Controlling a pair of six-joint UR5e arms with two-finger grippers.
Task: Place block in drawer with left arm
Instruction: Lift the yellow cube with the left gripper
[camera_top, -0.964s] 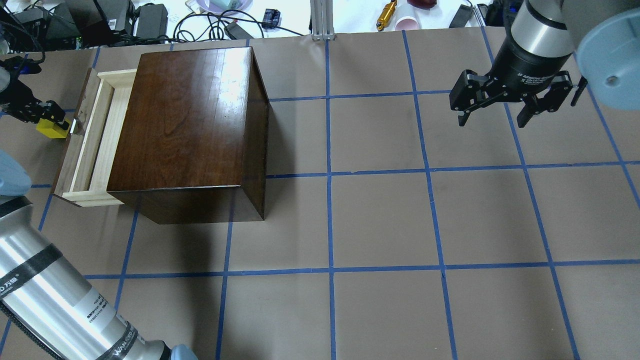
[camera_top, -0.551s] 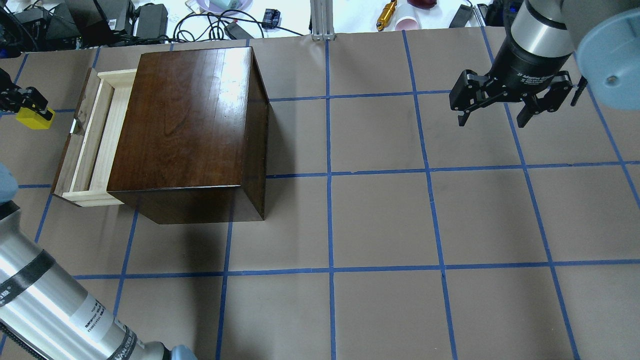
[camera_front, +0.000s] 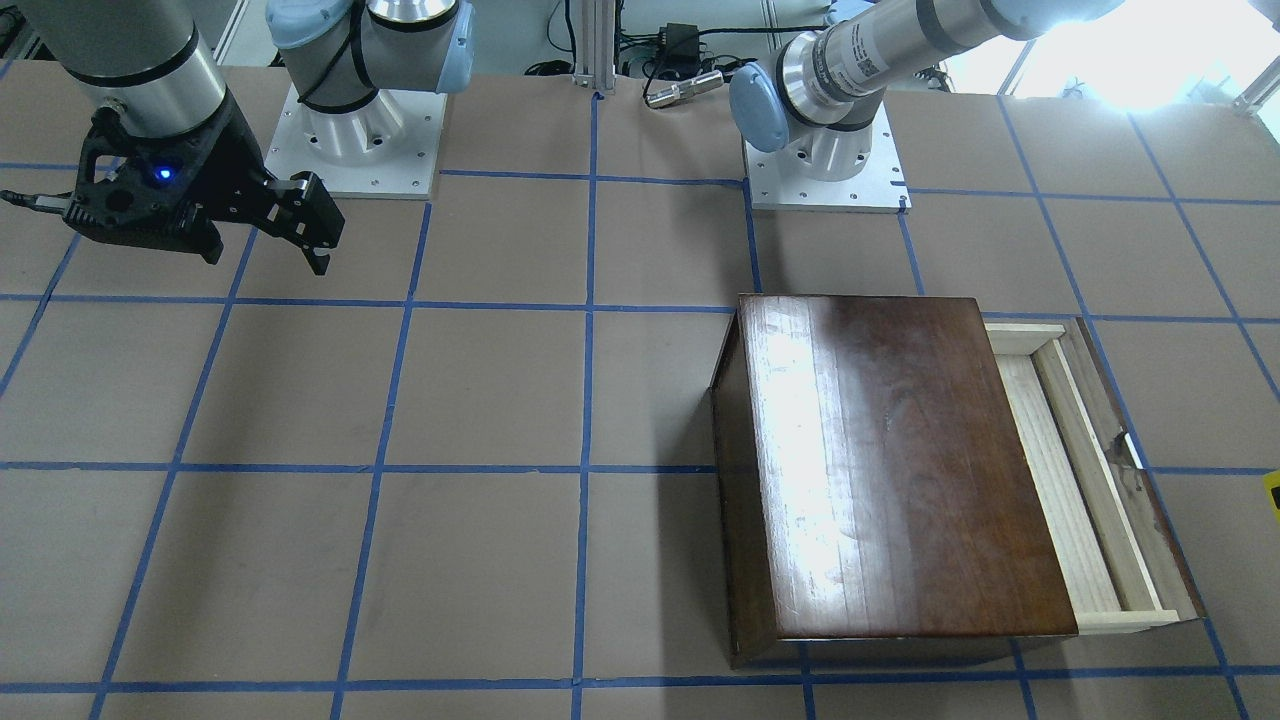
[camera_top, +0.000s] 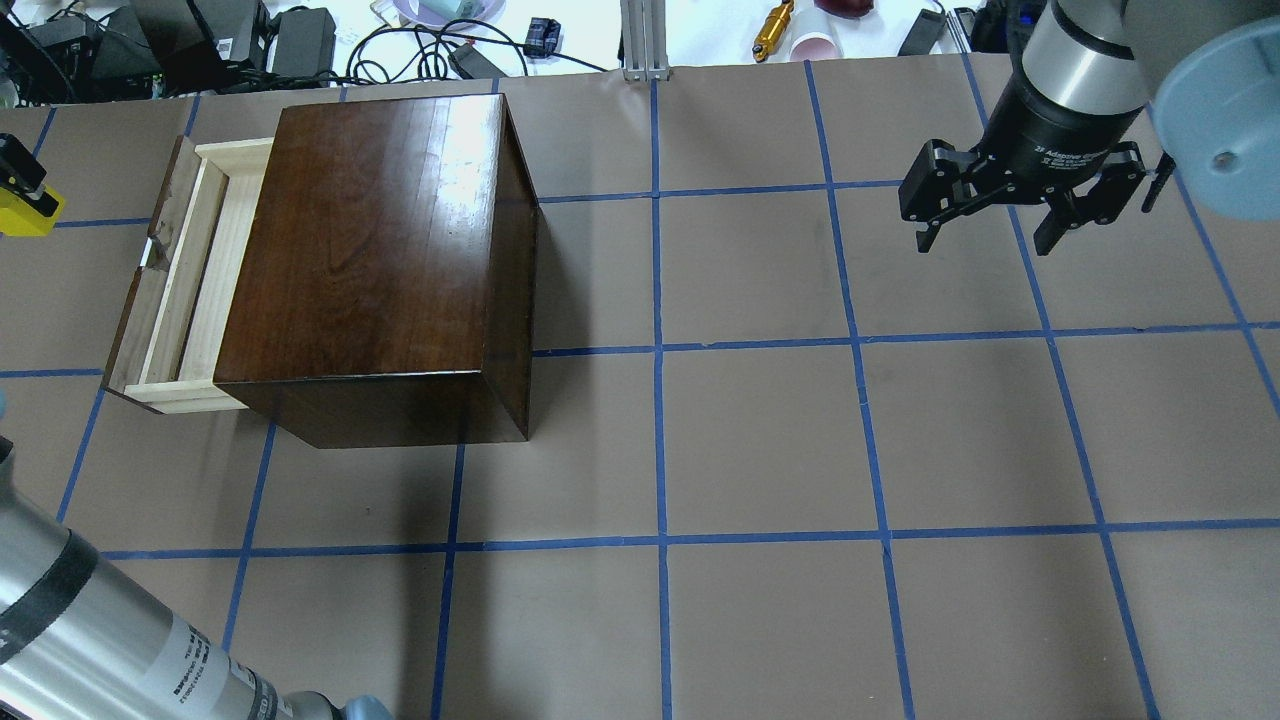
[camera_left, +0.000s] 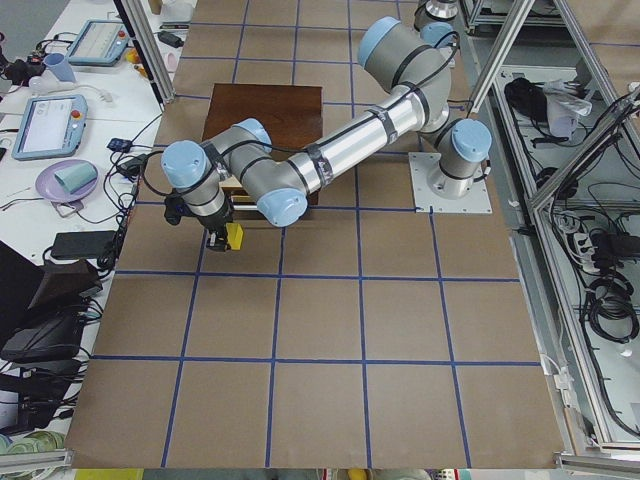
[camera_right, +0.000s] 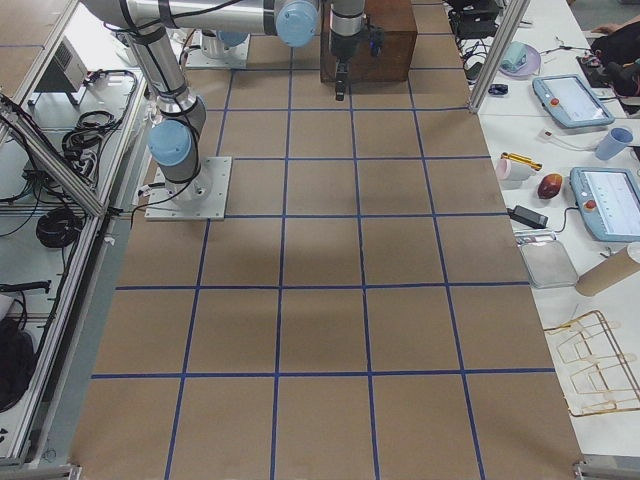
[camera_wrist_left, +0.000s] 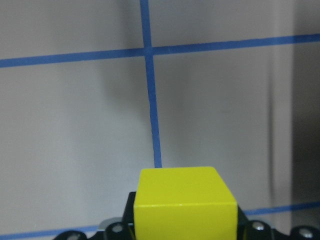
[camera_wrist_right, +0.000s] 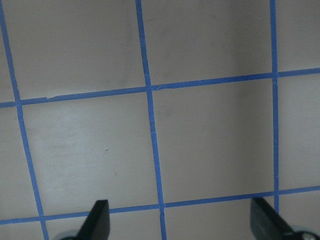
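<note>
far left of the overhead, your left gripper (camera_left: 224, 238) is pinching the block (camera_top: 22, 212), jaws closed down to the cube's width and gripping nothing else. the block is sitting half cut off by the frame edge, out over the table (camera_top: 760, 430), to the left of the drawer (camera_top: 215, 270) and apart from its dark front panel (camera_top: 140, 300): not touching it and not inside. the left wrist view is showing the yellow cube at the bottom of frame with taped grid lines beyond it, and you can't tell from it how high the cube is riding off the mat. the left arm (camera_top: 100, 640) is crossing the bottom-left corner of the overhead. moving right, the drawer is standing partly pulled out of the left side of the box (camera_top: 370, 240), with its pale floor and rails showing. the box is sitting in the far-left part of the grid, top face glaring under the lights. far right, your right gripper (camera_top: 985, 240) is hanging over the table, well apart from the box, jaws spread wide and carrying nothing. the right wrist view is showing both fingertips (camera_wrist_right: 97, 222) at the bottom corners with only mat between them.
</note>
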